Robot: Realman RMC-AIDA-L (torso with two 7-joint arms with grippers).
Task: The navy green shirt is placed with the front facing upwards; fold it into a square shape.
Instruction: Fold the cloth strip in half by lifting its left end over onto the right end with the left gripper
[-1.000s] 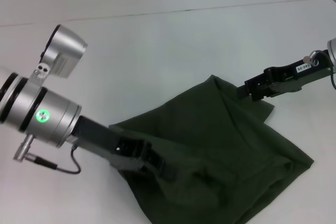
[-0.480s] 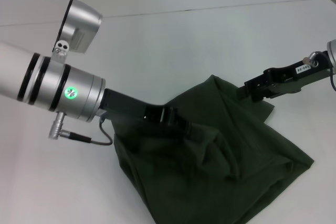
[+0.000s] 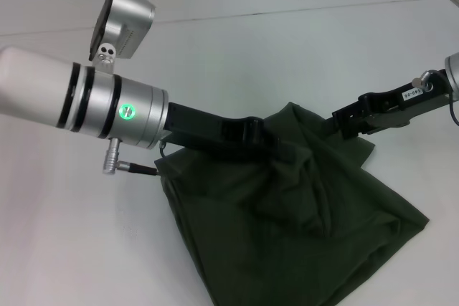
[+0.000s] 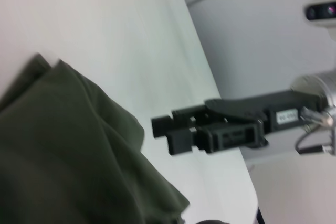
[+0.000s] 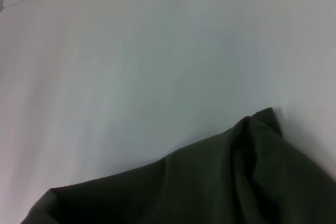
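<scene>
While your left hand (image 3: 283,150) reaches across the navy green shirt (image 3: 315,213), its tip sits sunk in a raised fold of the cloth, with its fingers pinched nearly shut on it. Your right hand (image 3: 343,124) lies at the shirt's far corner, fingers part open and touching the fabric edge; they do not pinch it. Beneath both hands the shirt lies bunched on the white counter (image 3: 237,55), plain green side showing.
</scene>
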